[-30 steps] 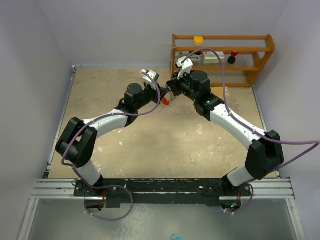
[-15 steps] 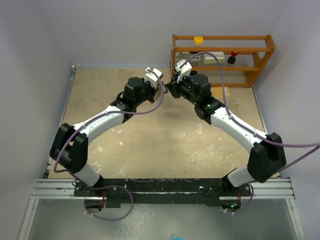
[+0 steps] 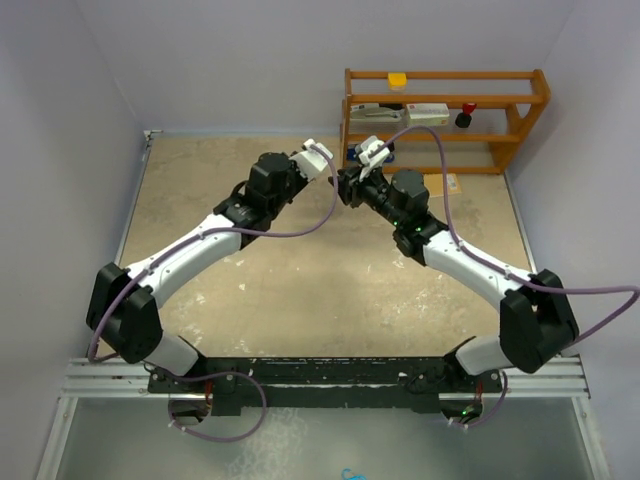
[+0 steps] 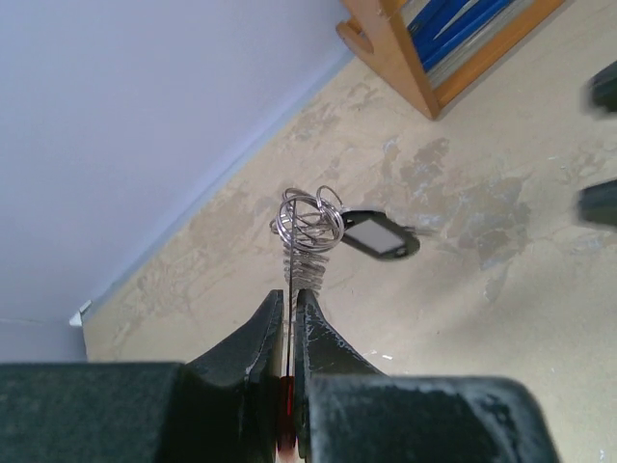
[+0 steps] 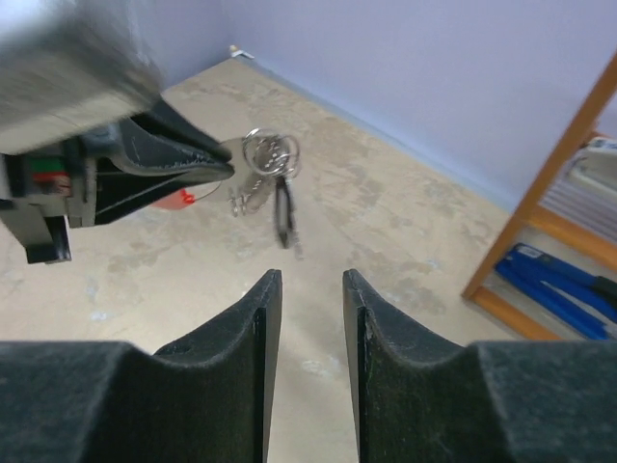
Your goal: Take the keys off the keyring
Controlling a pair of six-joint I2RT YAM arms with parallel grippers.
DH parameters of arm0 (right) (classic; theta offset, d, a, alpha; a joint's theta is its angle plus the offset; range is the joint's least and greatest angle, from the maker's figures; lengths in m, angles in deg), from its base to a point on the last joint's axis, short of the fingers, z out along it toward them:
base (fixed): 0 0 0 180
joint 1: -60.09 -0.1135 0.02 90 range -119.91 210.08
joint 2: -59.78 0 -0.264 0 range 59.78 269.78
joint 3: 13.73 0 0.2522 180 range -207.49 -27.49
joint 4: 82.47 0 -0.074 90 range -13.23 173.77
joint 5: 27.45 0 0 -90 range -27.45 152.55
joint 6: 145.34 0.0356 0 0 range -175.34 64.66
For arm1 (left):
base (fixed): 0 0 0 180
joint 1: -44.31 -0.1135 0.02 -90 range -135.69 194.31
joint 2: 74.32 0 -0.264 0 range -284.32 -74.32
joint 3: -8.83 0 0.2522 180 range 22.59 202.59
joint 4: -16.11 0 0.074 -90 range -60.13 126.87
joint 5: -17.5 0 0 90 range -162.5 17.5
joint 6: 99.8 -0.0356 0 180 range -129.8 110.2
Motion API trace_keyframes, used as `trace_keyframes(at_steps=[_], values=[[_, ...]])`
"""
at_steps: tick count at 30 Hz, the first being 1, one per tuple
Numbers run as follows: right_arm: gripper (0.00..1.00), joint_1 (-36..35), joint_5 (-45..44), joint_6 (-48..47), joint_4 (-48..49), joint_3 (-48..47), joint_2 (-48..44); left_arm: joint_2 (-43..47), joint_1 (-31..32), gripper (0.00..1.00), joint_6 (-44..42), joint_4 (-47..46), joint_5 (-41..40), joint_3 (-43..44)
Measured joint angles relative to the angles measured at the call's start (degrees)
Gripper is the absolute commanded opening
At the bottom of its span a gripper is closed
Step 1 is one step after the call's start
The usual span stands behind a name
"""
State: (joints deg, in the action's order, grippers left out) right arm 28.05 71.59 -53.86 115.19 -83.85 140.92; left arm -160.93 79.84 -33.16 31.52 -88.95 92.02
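Above a worn beige bench [image 3: 300,300] backed by lavender walls, the keyring [image 4: 307,230] hangs in the air, its red strip pinched in the closed left hand [image 4: 290,301]. The dark-headed keys [image 4: 378,237] dangle from its silver rings. The right hand [image 5: 311,282] faces them, fingers apart, holding nothing.

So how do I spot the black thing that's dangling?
Find the wooden shelf at the back. Just before it, the left hand pinches a thin strip tipped with silver rings. The black piece hangs off those rings, the only dark flat bit.
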Motion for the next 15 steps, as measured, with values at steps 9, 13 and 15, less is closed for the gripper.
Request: trace_keyframes(at_steps=[9,13,15], values=[[0.43,0.00,7.45,3.63,10.03,3.15,4.85,4.26,4.31,0.00,-3.41,2.38,0.15,0.48],[0.45,0.00,9.38,3.67,13.60,3.43,4.85,5.18,4.39,0.00,-3.76,2.82,0.66,0.48],[0.46,0.00,10.05,3.63,15.91,4.17,4.74,5.64,4.44,0.00,-3.89,3.04,1.11,0.48]])
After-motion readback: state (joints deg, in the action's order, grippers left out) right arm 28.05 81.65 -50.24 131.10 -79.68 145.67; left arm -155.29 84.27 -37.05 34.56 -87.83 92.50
